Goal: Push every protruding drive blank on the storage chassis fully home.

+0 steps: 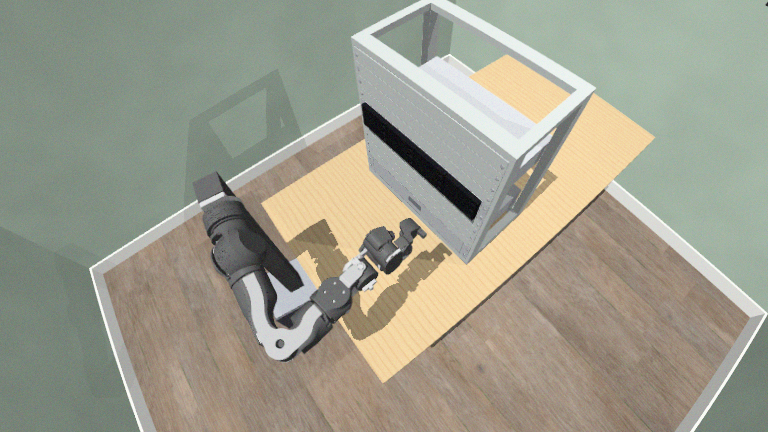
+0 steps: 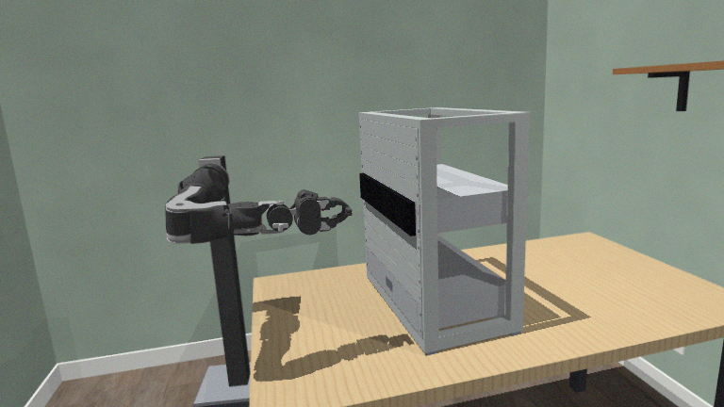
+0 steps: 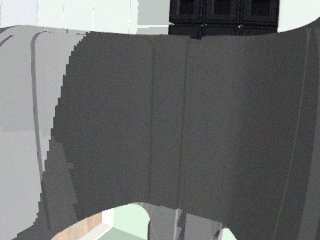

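Note:
The grey rack (image 1: pixel 396 93) (image 2: pixel 428 274) stands upright on the table. The black chassis front (image 1: pixel 419 160) (image 2: pixel 386 203) crosses the rack's front at mid height. In the top and exterior views its blanks merge into one dark band, and I cannot tell whether any stands out. A few black drive blanks (image 3: pixel 221 11) show at the top of the wrist view; the gripper's own dark body hides the rest. My gripper (image 1: pixel 422 232) (image 2: pixel 349 211) is shut and empty. It is in front of the rack with a gap between its tips and the chassis front.
Grey blanking panels (image 2: pixel 389 153) lie above and below the black front. The chassis body (image 2: pixel 472 207) shows through the rack's open side. The wooden table (image 1: pixel 322 184) (image 2: pixel 331 296) extends around the rack. A wall shelf (image 2: pixel 666 68) is far right.

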